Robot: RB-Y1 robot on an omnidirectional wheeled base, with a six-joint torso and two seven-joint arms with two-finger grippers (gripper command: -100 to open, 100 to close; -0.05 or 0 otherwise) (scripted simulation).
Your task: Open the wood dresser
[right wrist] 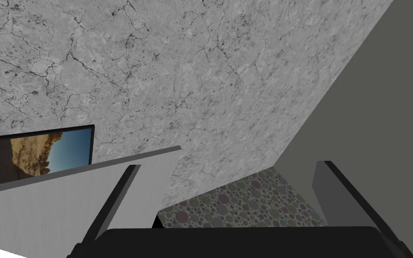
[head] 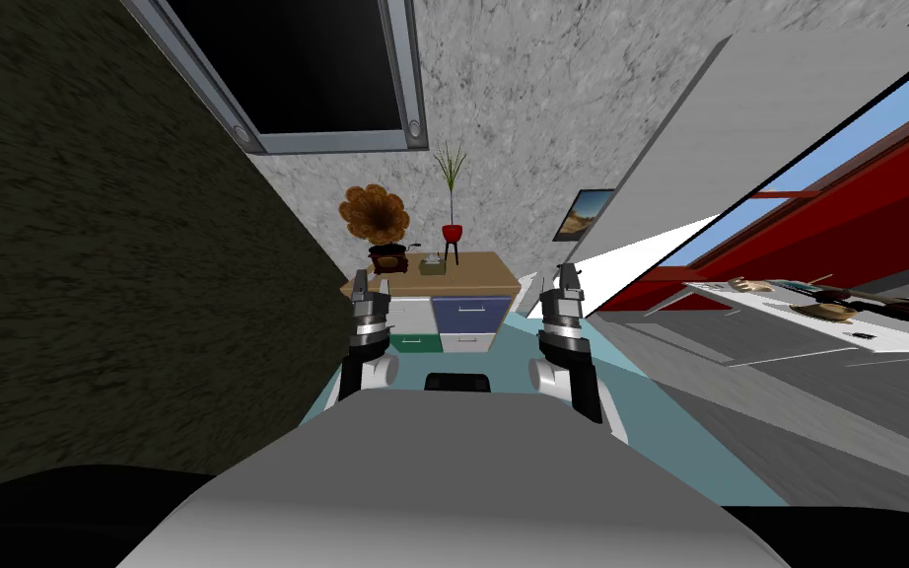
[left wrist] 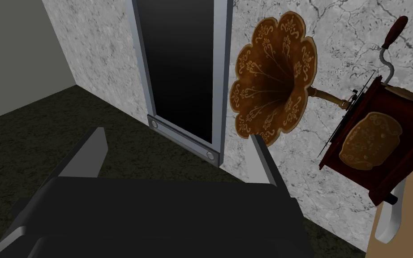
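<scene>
Nearest you, item one: left end effector (head: 364,283), raised ahead of the chest, fingers spread and holding nothing. Its wrist view looks past the open fingers at the gramophone (left wrist: 273,103) and a tan edge of the dresser top. Item two: right end effector (head: 568,278), raised level with the left one, likewise released and empty, facing the grey wall (right wrist: 201,76). Item three, the task's thing: the dresser (head: 472,272). It stands against the far wall straight ahead of you, between the two end effectors as you look at it but well apart from both. It has a tan wood top and coloured fronts: a blue drawer (head: 470,308), a green drawer (head: 415,342) and white ones beside them. All fronts sit flush, so you should count every drawer as shut. On its top are the gramophone with its brown horn, a small box (head: 432,264) and a plant (head: 453,229) in a red pot. Item four: a picture (head: 584,214) on the wall, right of the dresser. Item five: a white desk (head: 738,345) off to your right, carrying several small things too small to name. Status of the task is not begun, with nothing touched and nothing open. Left for you, by my judgement, is the whole job. Close the gap to the dresser, line one end effector up with a drawer handle, clamp onto it and pull the drawer out.
</scene>
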